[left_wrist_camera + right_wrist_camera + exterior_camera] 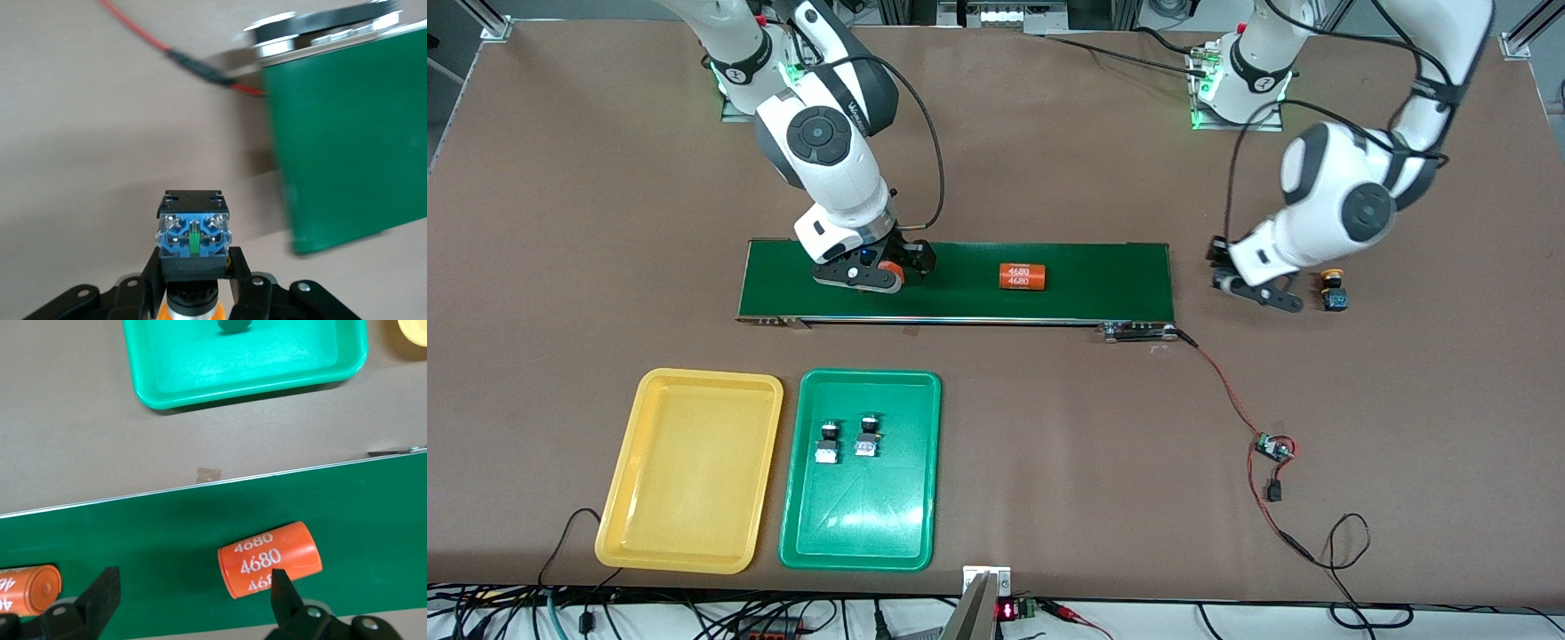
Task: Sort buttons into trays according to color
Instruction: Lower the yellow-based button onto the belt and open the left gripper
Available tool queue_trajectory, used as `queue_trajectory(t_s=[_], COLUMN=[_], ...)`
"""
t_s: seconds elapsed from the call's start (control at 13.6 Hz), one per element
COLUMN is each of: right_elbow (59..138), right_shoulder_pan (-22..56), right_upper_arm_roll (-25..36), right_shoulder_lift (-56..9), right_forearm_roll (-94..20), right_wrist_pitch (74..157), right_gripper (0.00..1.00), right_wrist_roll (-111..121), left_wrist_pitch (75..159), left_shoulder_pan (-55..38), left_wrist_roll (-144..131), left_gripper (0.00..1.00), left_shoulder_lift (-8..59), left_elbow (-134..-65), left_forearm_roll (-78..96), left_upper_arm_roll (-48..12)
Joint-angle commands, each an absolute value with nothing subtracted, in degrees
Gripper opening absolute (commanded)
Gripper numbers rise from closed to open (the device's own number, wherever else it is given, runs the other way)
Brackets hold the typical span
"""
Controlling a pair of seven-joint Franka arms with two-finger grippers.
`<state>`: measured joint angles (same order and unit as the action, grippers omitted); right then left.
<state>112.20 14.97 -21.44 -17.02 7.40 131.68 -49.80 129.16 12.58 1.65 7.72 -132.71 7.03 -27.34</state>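
Note:
My left gripper (1319, 298) is shut on a yellow-capped button (1332, 284), low over the table just off the belt's end at the left arm's side. In the left wrist view its fingers (148, 277) press both sides of the button's black body (193, 230). Two green-capped buttons (829, 442) (867, 436) lie in the green tray (863, 524). The yellow tray (694, 471) beside it holds nothing. My right gripper (871, 274) (192, 593) is open low over the belt, one finger at an orange cylinder (270, 559). Two yellow buttons show.
The dark-green conveyor belt (1103, 280) carries two orange "4680" cylinders (889, 272) (1024, 276). A red wire runs from the belt's end to a small circuit board (1272, 447). Cables lie along the table's front edge.

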Motion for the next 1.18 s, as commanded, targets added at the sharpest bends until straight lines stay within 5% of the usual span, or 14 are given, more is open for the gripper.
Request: queue_trajectory(t_s=[0.0, 0.66, 0.88, 0.96, 1.1], right_elbow=[111.45, 111.45, 111.45, 111.45, 111.53], right_shoulder_pan=[14.85, 14.59, 14.59, 14.59, 14.59], right_upper_arm_roll=[-21.71, -21.71, -21.62, -21.62, -21.62], right_shoulder_lift=[-17.14, -17.14, -17.14, -17.14, -16.96], right_forearm_roll=[8.79, 8.88, 8.88, 8.88, 8.88], right_wrist_pitch=[131.57, 131.48, 131.48, 131.48, 131.22], right_gripper=[1.00, 1.00, 1.00, 1.00, 1.00], right_wrist_roll=[-51.42, -51.42, -51.33, -51.33, -51.15], left_wrist_pitch=[127.97, 132.70, 134.47, 134.65, 134.65], left_shoulder_pan=[10.12, 7.65, 5.55, 5.28, 5.10], left_wrist_roll=[-9.46, -13.36, -13.45, -13.45, -12.75], left_gripper=[0.00, 0.01, 0.09, 0.22, 1.00], left_shoulder_lift=[6.94, 18.54, 20.03, 20.65, 21.35], left_elbow=[-130.79, -122.96, -122.87, -122.78, -121.73], left_forearm_roll=[8.09, 8.09, 8.17, 8.09, 7.47], left_upper_arm_roll=[-31.28, -31.29, -31.20, -31.20, -31.11])
